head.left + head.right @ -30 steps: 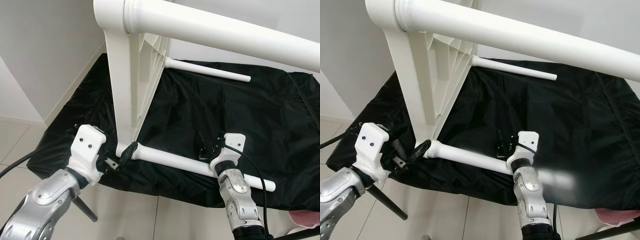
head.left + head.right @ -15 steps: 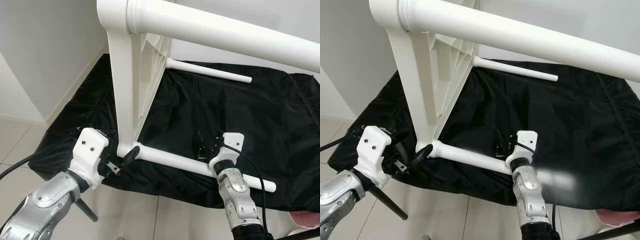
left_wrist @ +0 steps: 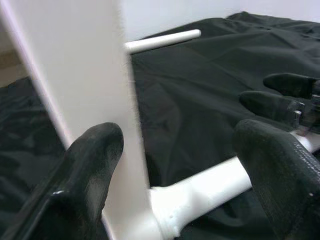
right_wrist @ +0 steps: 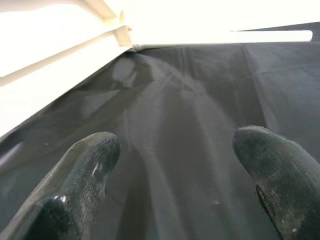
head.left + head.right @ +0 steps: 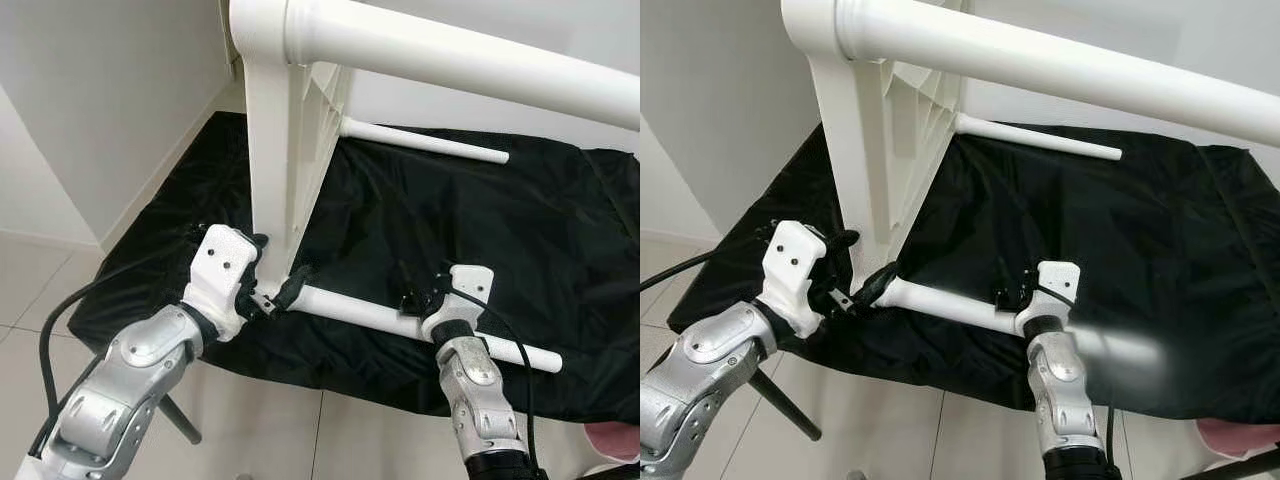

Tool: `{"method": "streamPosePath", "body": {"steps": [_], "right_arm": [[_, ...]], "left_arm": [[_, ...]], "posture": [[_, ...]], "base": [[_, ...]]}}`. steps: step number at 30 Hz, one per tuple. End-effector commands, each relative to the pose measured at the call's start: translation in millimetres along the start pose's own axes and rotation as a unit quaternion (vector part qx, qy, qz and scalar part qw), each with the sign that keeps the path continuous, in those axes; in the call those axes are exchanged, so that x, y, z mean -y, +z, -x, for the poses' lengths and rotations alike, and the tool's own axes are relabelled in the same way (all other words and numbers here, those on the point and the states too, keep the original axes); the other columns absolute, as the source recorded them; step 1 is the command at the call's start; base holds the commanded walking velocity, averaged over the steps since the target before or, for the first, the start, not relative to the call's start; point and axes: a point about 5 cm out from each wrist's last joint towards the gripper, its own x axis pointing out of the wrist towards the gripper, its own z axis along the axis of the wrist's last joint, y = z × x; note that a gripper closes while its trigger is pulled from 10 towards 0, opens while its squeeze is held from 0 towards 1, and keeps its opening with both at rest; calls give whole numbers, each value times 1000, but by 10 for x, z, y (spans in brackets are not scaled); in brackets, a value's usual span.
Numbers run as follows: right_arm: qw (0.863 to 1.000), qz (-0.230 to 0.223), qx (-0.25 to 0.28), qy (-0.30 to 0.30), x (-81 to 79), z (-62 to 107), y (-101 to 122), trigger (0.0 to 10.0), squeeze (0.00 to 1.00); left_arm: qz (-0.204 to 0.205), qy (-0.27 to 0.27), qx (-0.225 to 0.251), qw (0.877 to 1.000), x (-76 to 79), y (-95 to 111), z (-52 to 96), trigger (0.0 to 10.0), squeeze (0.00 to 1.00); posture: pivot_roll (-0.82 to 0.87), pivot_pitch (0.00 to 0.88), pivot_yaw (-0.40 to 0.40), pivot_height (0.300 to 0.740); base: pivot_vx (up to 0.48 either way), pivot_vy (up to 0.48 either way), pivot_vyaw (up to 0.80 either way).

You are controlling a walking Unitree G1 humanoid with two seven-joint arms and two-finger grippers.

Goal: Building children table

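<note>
White table (image 5: 290, 150) tipped sideways on black cloth (image 5: 560, 240); both end effectors (image 5: 268, 292) (image 5: 418, 300) open, only the left around lower leg's joint.

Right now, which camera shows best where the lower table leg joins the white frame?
The left wrist view: the lower leg meets the white frame close up, between the left gripper fingers. Both eye views show that joint small, beside the gripper. The right wrist view shows mostly black cloth.

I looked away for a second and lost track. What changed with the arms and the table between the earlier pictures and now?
The left gripper moved forward, its jaws now open around the table top's lower corner where the near leg joins. The right gripper stayed at the near leg, jaws open. The black cloth and far leg are unchanged.
</note>
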Motion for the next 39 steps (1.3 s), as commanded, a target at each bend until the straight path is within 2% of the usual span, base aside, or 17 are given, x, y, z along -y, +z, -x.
{"method": "streamPosePath", "body": {"steps": [1,3,4,6,14,18,22,23,25,28,30,31,32,34,39], "right_arm": [[1000,3,3,-8,43,27,5,10000,0],[1000,3,3,-9,46,31,3,10000,0],[1000,5,2,-6,39,41,-6,10000,0],[1000,8,1,-3,31,43,-10,10000,0],[1000,23,13,-14,67,6,37,10000,0],[999,28,19,-24,90,-2,50,10000,0],[999,29,20,-31,105,8,47,10000,0],[998,39,25,-42,114,36,44,10000,0],[996,56,37,-58,124,66,64,10000,0],[995,61,42,-66,130,76,74,10000,0],[994,70,47,-71,130,94,85,10000,0],[994,70,51,-66,112,114,95,10000,0],[994,70,51,-66,112,114,95,10000,0],[994,74,57,-60,87,174,106,10000,0],[991,96,58,-76,128,306,81,10000,0]], "left_arm": [[5,-62,1,998,96,-7,14,10000,0],[6,-66,-1,998,105,-17,18,10000,0],[21,-98,-23,995,204,-105,85,10000,0],[31,-117,-39,992,268,-170,128,10000,0],[59,-130,-64,988,378,-332,175,10000,0],[77,-92,-76,990,323,-522,142,10000,0],[82,-80,-80,990,310,-561,123,10000,0],[83,-56,-72,992,314,-594,63,10000,0],[72,-26,-57,995,316,-603,-17,10000,0],[70,-16,-50,996,319,-605,-48,10000,0],[52,12,-45,998,305,-624,-99,10000,0],[57,40,-41,997,279,-650,-133,10000,0],[57,40,-41,997,279,-650,-133,10000,0],[53,76,-34,995,261,-696,-161,10000,0],[61,66,-23,996,344,-732,-162,10000,0]], "posture": [[-16,55,32,740],[-16,55,32,740],[-6,62,27,740],[-4,62,24,740],[6,62,14,740],[9,58,12,740],[9,58,12,740],[0,49,19,740],[-6,43,23,740],[-6,43,23,740],[-7,41,25,740],[-16,46,22,740],[-16,46,22,740],[-23,47,22,740],[-27,50,20,740]], "base": [[0,0,0],[0,0,0],[0,0,0],[0,0,0],[0,0,0],[0,0,0],[0,0,0],[0,0,0],[0,0,0],[0,0,0],[0,0,0],[0,0,0],[0,0,0],[0,0,0],[0,0,0]]}}
